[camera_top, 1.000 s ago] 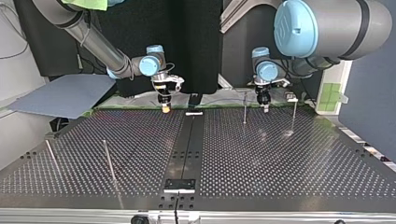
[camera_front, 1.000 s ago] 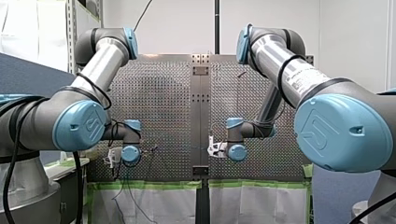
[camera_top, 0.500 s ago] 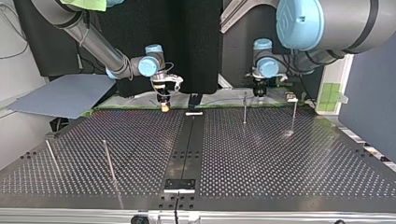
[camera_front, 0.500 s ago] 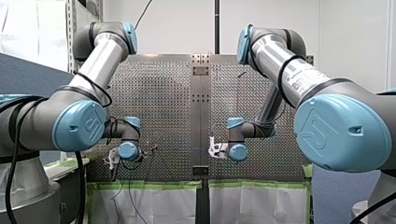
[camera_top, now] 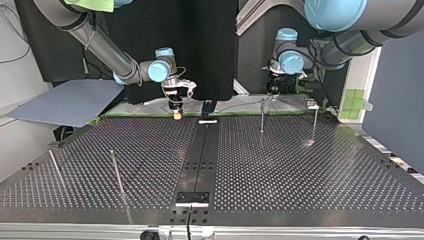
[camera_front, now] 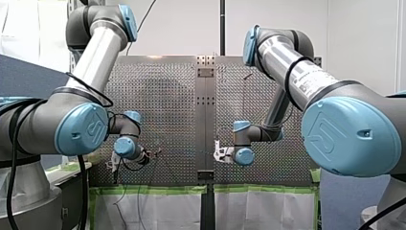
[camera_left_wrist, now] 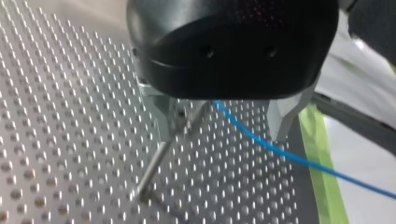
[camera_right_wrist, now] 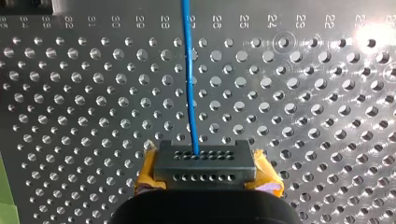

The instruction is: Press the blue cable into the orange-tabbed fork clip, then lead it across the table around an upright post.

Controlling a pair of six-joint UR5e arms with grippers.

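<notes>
1. My right pincer (camera_right_wrist: 204, 162) is clenched on a dark grey block that the blue cable (camera_right_wrist: 189, 84) runs into. In its wrist view the line runs straight in between the yellow pads (camera_right_wrist: 148, 175) and ends there. In the top view it sits low at the back edge of the table (camera_top: 300, 170), left of the dark middle strip (camera_top: 200, 160). I read this as an anchoring hold, giving the line a fixed end to pull against.
2. My left pincer (camera_top: 272, 90) hangs just above the top of an upright post (camera_top: 262, 117) on the other side of that strip. The cable leaves from under its black body in a curve, passing over the table and the green tape (camera_left_wrist: 322, 177). I cannot tell whether it is clamped on the line (the spot where the two meet is hidden under the body).
3. In the front view a thin line shows between the two pincers, lifted off the table and nearly straight. It is probably held high and taut so it can be carried over the post's top and lowered on the chosen side, not dragged against the post.
4. I cannot pick out the orange-tabbed clip in any view, so I cannot judge whether the pressing-in is done. The stance at the post suggests the routing step.
5. Another post (camera_top: 314, 122) stands near, at the top view's right, and two more (camera_top: 116, 172) stand well apart at its left. I take the first post as the target because the left pincer is so close to it.
</notes>
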